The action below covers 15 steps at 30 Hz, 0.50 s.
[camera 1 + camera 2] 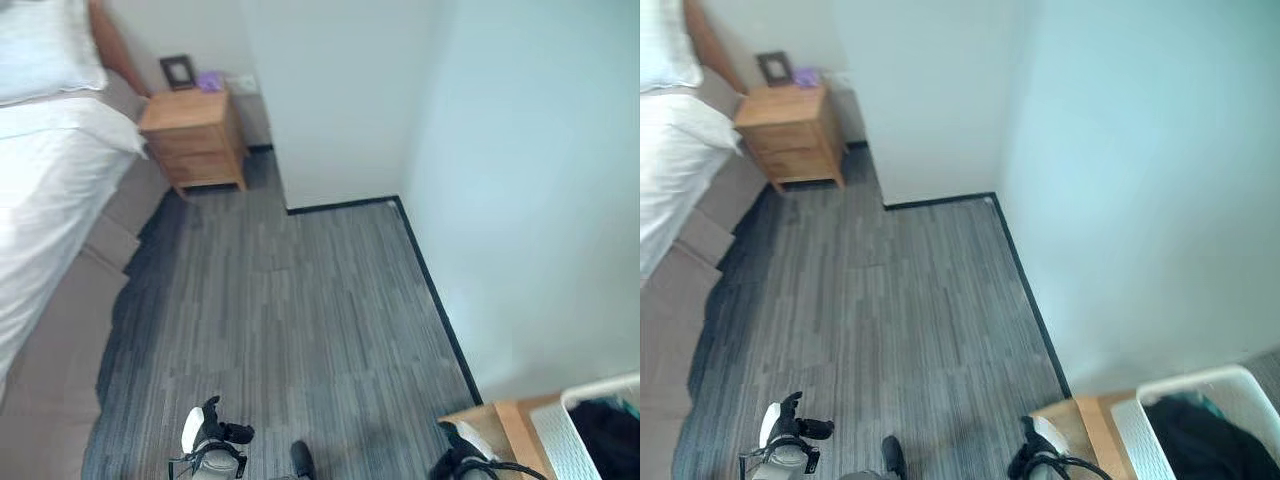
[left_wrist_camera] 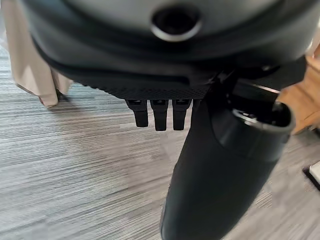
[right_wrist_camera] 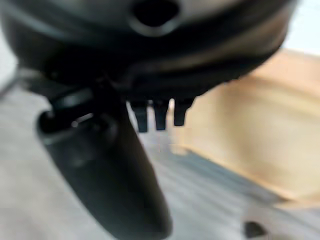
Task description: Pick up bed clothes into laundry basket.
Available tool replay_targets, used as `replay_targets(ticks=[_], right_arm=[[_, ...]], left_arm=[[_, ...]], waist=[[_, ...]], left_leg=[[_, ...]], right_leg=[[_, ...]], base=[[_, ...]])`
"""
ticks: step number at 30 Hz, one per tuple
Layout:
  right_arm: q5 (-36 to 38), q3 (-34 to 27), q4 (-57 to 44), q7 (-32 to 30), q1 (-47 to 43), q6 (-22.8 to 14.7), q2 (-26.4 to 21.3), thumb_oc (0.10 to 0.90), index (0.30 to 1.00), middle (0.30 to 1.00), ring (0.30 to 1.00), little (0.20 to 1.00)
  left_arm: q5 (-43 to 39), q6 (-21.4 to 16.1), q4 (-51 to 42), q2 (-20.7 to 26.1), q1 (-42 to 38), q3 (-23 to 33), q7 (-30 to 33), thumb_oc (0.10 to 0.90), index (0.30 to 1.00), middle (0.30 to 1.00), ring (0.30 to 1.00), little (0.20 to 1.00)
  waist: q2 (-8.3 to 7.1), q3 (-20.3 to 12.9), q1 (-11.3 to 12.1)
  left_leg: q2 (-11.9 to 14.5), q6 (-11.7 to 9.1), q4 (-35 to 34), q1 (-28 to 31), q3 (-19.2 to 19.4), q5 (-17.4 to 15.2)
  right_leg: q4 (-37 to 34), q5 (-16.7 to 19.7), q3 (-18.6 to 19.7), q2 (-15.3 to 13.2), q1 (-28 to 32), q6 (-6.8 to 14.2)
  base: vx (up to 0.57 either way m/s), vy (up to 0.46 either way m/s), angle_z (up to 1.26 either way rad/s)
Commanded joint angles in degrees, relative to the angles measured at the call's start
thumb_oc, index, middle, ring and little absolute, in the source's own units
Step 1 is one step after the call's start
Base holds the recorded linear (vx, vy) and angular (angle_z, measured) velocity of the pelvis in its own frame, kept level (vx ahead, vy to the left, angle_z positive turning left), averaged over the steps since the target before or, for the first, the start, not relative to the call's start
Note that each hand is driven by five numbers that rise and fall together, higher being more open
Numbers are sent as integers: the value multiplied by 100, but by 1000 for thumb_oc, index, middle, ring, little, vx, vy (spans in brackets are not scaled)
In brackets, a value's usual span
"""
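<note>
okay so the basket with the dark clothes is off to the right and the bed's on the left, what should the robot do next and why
Probably turn and step left toward the bed. Both the left hand and the right hand hang low over the floor with straight fingers, holding nothing. The laundry basket at the right already holds dark clothes, so any further bed clothes would have to come from the bed.

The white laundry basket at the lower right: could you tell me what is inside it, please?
The laundry basket holds dark clothing with a bit of teal beside it; whatever lies beneath is covered, and the frame cuts off its far part.
</note>
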Motion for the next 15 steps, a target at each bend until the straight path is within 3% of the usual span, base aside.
replay_targets(ticks=[1,2,7,8,9,11,13,15], right_arm=[[43,62,-536,-54,-691,-194,133,800,900,900,900,900],[41,106,-770,-72,-783,-198,55,800,900,900,900,900],[502,-116,-2047,-207,-1258,-319,-610,800,900,900,900,900],[628,-315,-2526,-216,-1373,-359,-809,800,900,900,900,900],[648,-95,-2269,-212,-1660,-369,-372,800,900,900,900,900],[560,-192,-2332,-168,-1366,-515,-405,800,900,900,900,900],[458,-811,-4180,-51,-608,-745,-952,800,900,900,900,900],[464,-963,-4414,-14,-398,-784,-1029,800,900,900,900,900]], left_arm=[[-72,-386,-1019,290,-134,80,228,800,900,900,900,900],[-111,-410,-1237,337,-112,65,226,800,900,900,900,900],[-397,-613,-2327,696,22,134,-82,800,900,900,900,900],[-573,-806,-2827,911,65,267,-269,800,900,900,900,900],[-631,-910,-3080,985,55,250,-284,800,900,900,900,900],[-585,-873,-3257,995,198,436,-267,800,900,900,900,900],[-860,-1101,-4178,1087,820,1165,-357,800,900,900,900,900],[-858,-1112,-4499,1107,967,1307,-448,800,900,900,900,900]], waist=[[-199,374,22],[-197,391,-2],[-280,454,-139],[-377,445,-67],[-380,402,20],[-373,353,11],[-330,361,92],[-300,371,104]], left_leg=[[384,-546,5,353,224,-736],[367,-570,5,320,-6,-716],[120,-621,5,159,-1493,-631],[83,-673,5,129,-1738,-626],[91,-698,5,152,-1769,-677],[143,-718,5,93,-1735,-624],[340,-920,5,-116,-1821,-326],[377,-973,5,-214,-1918,-254]], right_leg=[[-641,365,1206,438,-577,-132],[-729,335,1499,584,-669,-148],[-904,219,3682,1375,-935,-277],[-1112,265,3735,1298,-807,-340],[-1283,272,3522,1171,-666,-344],[-1473,322,3366,1118,-609,-331],[-1966,381,3153,1215,-332,-386],[-2064,355,3052,1258,-247,-445]], base=[[117,-176,126],[140,-234,135],[109,-260,179],[-25,-358,174],[-88,-286,127],[-40,-201,82],[-114,-366,78],[-121,-191,118]])
